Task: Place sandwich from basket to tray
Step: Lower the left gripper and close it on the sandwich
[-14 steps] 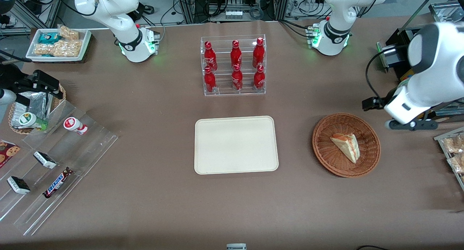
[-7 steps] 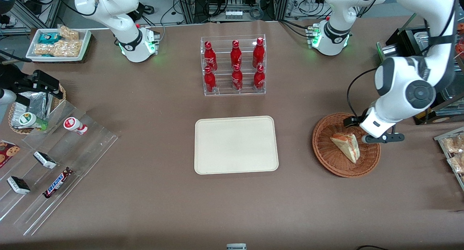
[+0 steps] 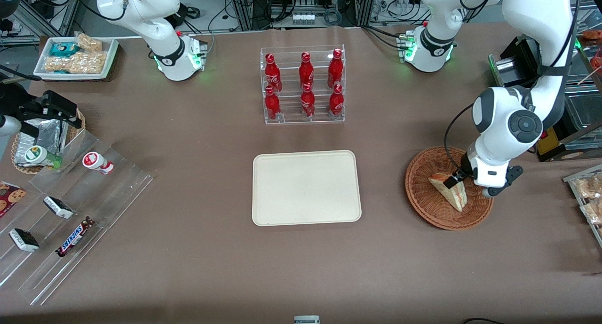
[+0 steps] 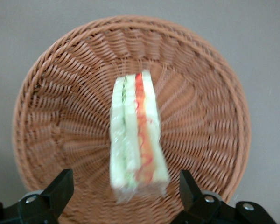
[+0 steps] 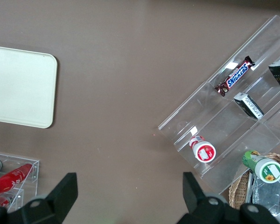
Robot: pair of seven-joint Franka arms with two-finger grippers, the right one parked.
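The sandwich (image 3: pixel 449 191) lies in the basket (image 3: pixel 423 201); the gripper (image 4: pixel 126 196) hangs above, fingers (image 4: pixel 60 186) apart astride it; the tray (image 3: pixel 305 187) lies beside on the tabletop (image 3: pixel 188 248).

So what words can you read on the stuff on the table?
"SNICKERS": on the chocolate bar in the clear display rack.
Red bottles: white script, too small to read.
Other snack packs: unreadable.
No text on the sandwich, which the open tool hovers over.
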